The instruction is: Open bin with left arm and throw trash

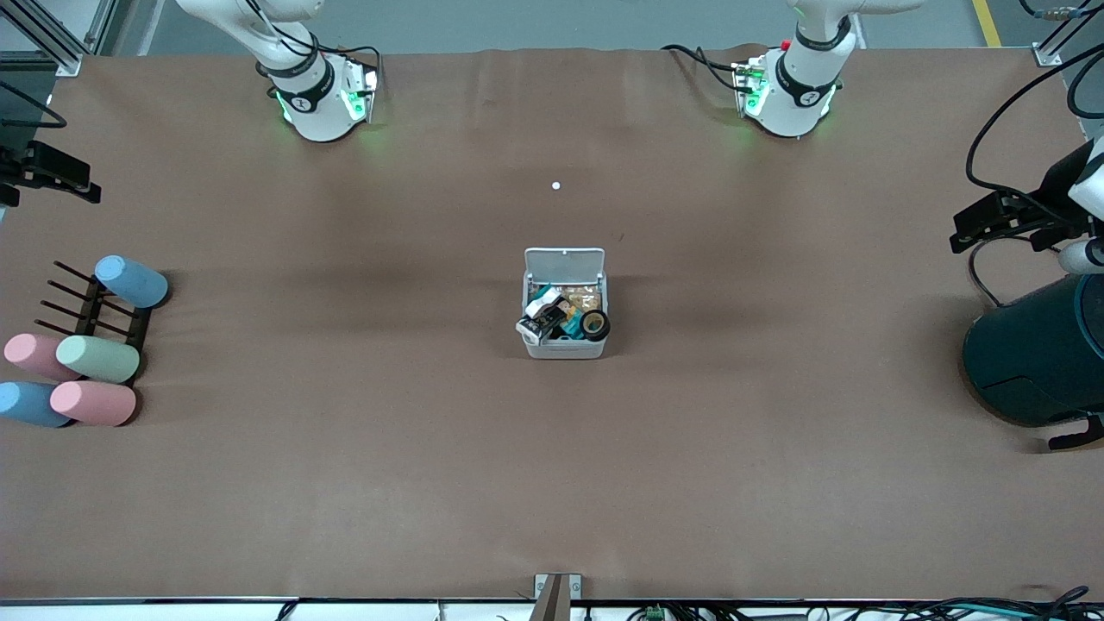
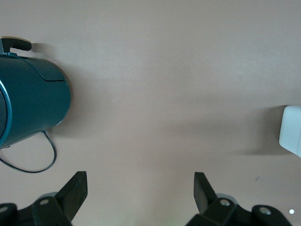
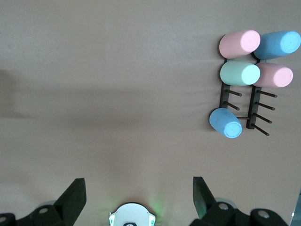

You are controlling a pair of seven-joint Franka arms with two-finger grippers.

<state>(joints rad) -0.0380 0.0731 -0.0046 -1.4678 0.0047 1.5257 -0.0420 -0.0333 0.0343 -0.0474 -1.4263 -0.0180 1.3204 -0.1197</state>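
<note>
Front view shows a small white box at the middle of the tabletop (image 1: 552, 483), well apart from every edge, its lid (image 1: 565, 261) already swung up and leaning toward the robots' edge. The trash sits inside that box: a black packet (image 1: 543, 320), a white piece (image 1: 542, 301) and a tape roll (image 1: 594, 324) among other scraps; I see no trash lying loose on the tabletop, only a tiny white dot (image 1: 555, 185) nearer the robots' bases. Left end effector (image 2: 139, 197) hangs wide and empty over bare tabletop near the left arm's end, with the teal bin (image 2: 30, 101) and a corner of the white box in its wrist view. Right end effector (image 3: 138, 197) is likewise wide and empty, over the right arm's end near the rack (image 3: 247, 110) of pastel cylinders (image 3: 240, 73); that arm waits. By my reading, both opening and throwing are still to come, so the task looks not yet begun. The next move would call for opening the teal bin with the left arm.
</note>
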